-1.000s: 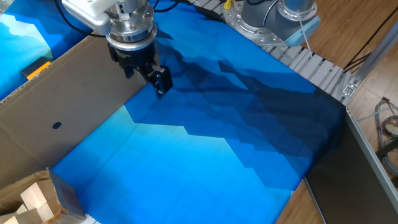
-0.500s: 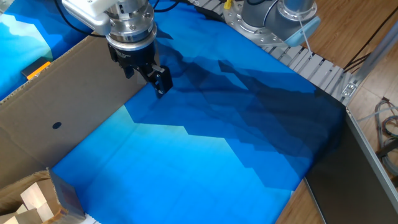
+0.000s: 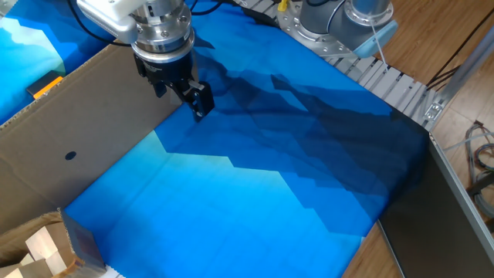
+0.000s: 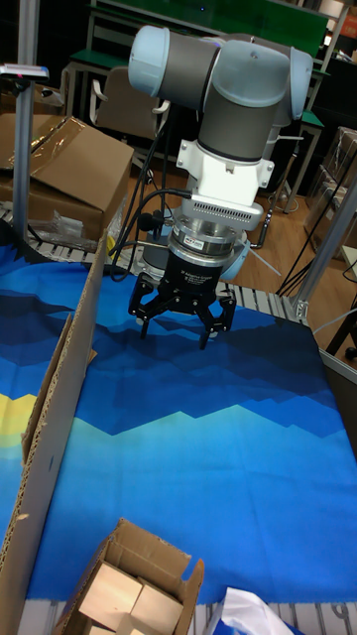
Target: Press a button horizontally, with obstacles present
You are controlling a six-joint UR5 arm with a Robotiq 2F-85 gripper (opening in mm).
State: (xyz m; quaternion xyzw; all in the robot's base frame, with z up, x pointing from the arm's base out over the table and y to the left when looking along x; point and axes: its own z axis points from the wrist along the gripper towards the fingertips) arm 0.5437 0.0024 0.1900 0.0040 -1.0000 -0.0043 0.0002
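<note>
The button (image 3: 45, 85) is a small yellow-orange box with a black part, at the far left behind the obstacle. The obstacle is a large brown cardboard sheet (image 3: 85, 131) standing on its edge on the blue cloth, with one dark round dot (image 3: 70, 154). In the tall fixed view the cardboard sheet (image 4: 55, 397) is seen nearly edge-on at the left, and the button is hidden. My gripper (image 3: 179, 100) hangs just right of the sheet's far end, on the side away from the button. The gripper (image 4: 178, 322) is open, with a wide gap between its black fingers and nothing held.
An open carton of pale wooden blocks (image 3: 38, 251) sits at the near left corner, also seen as the carton (image 4: 129, 590) in the tall view. The arm's base (image 3: 347, 23) stands at the far right. Brown boxes (image 4: 69, 169) lie behind the table. The blue cloth (image 3: 270, 177) ends at the right.
</note>
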